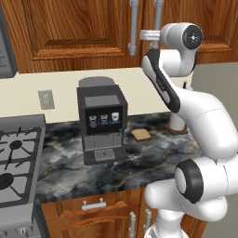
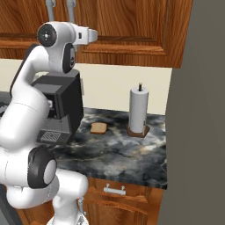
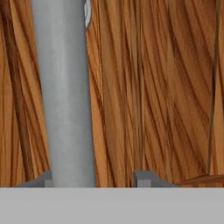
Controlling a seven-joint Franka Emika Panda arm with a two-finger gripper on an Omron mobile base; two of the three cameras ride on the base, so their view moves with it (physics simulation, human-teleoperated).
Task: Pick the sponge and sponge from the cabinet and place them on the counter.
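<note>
Cabinet point(image 1: 83, 28): reddish-brown wood with strong flowing grain and raised panel frames on its doors. It is mounted on the wall above the counter point(image 1: 148, 158), and both doors we see are closed, faces turned out toward the room. Two silver bar handles point(image 1: 134, 28) hang side by side where the doors meet. They are round, smooth and matte, with their long axis vertical.

Up close in the hand view, one bar handle point(image 3: 65, 96) runs from bottom to top, leaning slightly, against streaked orange-brown wood. A thin dark vertical line runs through the wood just beside it.

The counter is dark marbled stone with pale veins, glossy and flat. On it sit a boxy black-and-grey coffee machine point(image 1: 102, 123), a tan bread slice point(image 1: 140, 135) lying flat, and an upright white paper towel roll point(image 2: 138, 110) on a brown base. A grey stove point(image 1: 14, 162) with black grates adjoins the counter.

The arm rises from the base, folds at the elbow above the counter and lifts the wrist to handle height. The hand is held level and points at the doors.

The gripper point(image 1: 142, 35) is part open and straddles the bar. One finger tip point(image 3: 43, 179) sits against the bar, and the other stands a little apart from it. The bar is not yet clamped. We cannot tell which of the two handles it is.
</note>
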